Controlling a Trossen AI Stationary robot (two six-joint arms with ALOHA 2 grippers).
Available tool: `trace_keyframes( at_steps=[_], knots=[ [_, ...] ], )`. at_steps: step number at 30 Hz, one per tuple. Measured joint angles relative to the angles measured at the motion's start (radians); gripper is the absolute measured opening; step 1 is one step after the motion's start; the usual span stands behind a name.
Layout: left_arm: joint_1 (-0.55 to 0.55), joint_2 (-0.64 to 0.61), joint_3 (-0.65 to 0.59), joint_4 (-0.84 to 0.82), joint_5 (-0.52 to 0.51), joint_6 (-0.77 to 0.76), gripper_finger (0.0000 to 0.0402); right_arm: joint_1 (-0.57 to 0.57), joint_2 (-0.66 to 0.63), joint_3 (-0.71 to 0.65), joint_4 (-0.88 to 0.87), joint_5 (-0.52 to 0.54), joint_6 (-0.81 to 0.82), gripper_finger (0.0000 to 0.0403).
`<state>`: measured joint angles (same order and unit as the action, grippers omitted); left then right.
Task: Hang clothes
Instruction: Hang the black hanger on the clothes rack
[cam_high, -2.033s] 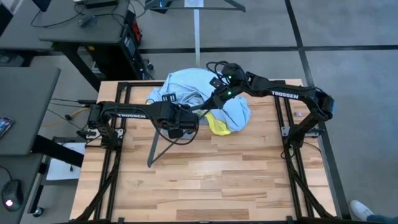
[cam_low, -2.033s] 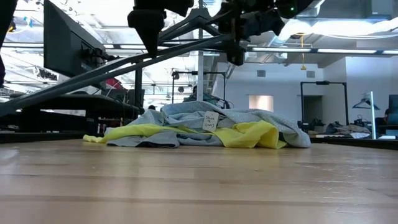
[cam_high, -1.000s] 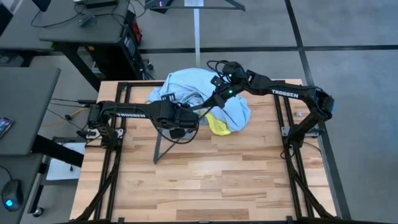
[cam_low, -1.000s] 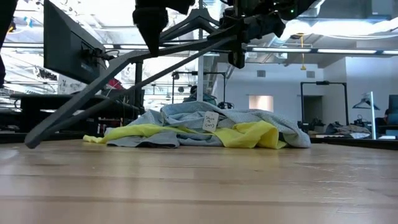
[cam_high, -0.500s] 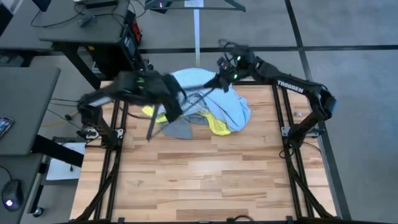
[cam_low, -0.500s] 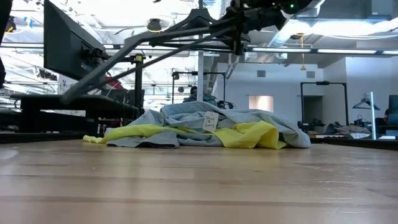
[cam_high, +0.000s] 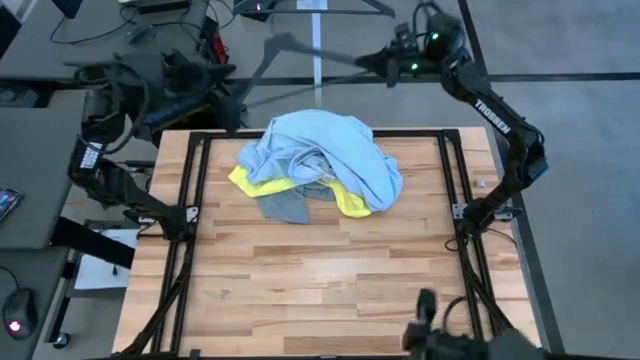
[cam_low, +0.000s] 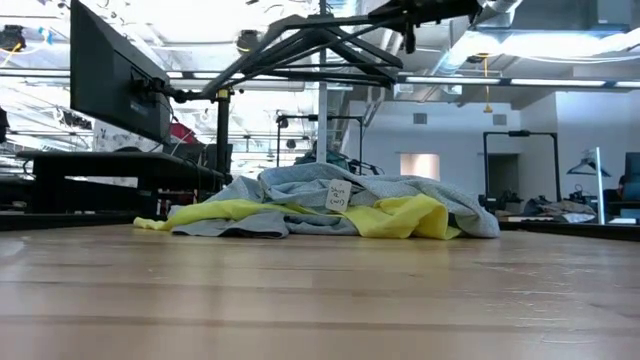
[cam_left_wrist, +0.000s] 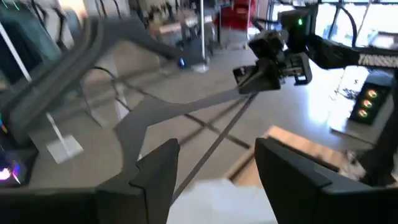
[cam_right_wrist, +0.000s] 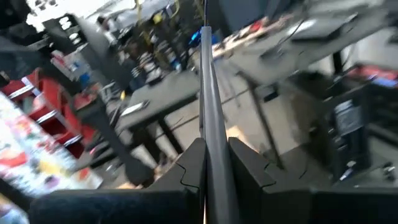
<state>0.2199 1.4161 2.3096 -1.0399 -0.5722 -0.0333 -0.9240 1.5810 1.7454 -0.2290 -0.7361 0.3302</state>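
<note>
The clothes (cam_high: 318, 168) lie in one heap at the far middle of the table: a light-blue shirt on top, a yellow T-shirt (cam_low: 400, 215) and a grey one (cam_high: 285, 207) under it. My right gripper (cam_high: 378, 62) is high beyond the table's far edge, shut on a thin black hanger (cam_high: 318, 52) that reaches out to the left. My left gripper (cam_left_wrist: 214, 177) is drawn back above the far left corner (cam_high: 222, 92), open, with nothing between its fingers; the hanger (cam_left_wrist: 143, 106) hangs in front of it. My right gripper pinches a thin bar of the hanger (cam_right_wrist: 209, 134) between its two fingers, near one end of the hanger. The fingers are about level, and the bar runs straight on out from between them. The hanger is lifted clear, high above the heap.
Black frame rails (cam_high: 447, 180) run along the table's left and right sides. An upright pole (cam_low: 322, 110) stands behind the far edge. Desks (cam_high: 120, 50) stand beyond the far left corner. A dark blurred shape (cam_high: 440, 335) shows at the near edge. Bare wood lies in front of the heap.
My left gripper has opened, let go of the hanger, and swung up and back to the table's far left corner. My right gripper has risen and moved past the far edge, carrying the hanger higher up and clear above the clothes.
</note>
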Motion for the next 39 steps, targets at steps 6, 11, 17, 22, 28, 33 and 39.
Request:
trace_keyframes(
  at_steps=[6, 11, 17, 22, 28, 33, 39],
  knots=[
    [0.052, 0.004, -0.001, 0.024, 0.050, 0.066, 0.0196, -0.098, 0.000, 0.060, 0.032, 0.002, 0.008, 0.0032],
    [0.089, 0.026, -0.001, 0.012, 0.097, 0.075, 0.0196, -0.148, 0.000, 0.108, 0.058, 0.008, 0.010, 0.0032],
    [0.120, 0.035, -0.001, -0.016, 0.132, 0.077, 0.0196, -0.166, 0.013, 0.114, 0.139, 0.030, 0.061, 0.0032],
    [0.123, 0.039, -0.002, -0.027, 0.149, 0.077, 0.0196, -0.164, 0.029, 0.114, 0.175, 0.048, 0.064, 0.0032],
    [0.123, 0.037, -0.002, -0.050, 0.147, 0.066, 0.0196, -0.197, 0.036, 0.114, 0.175, 0.053, 0.061, 0.0032],
    [0.123, 0.037, -0.002, -0.052, 0.147, 0.073, 0.0196, -0.212, 0.043, 0.114, 0.165, 0.055, 0.059, 0.0032],
    [0.123, 0.043, -0.002, -0.052, 0.145, 0.074, 0.0196, -0.202, 0.044, 0.114, 0.149, 0.053, 0.024, 0.0043]
  ],
)
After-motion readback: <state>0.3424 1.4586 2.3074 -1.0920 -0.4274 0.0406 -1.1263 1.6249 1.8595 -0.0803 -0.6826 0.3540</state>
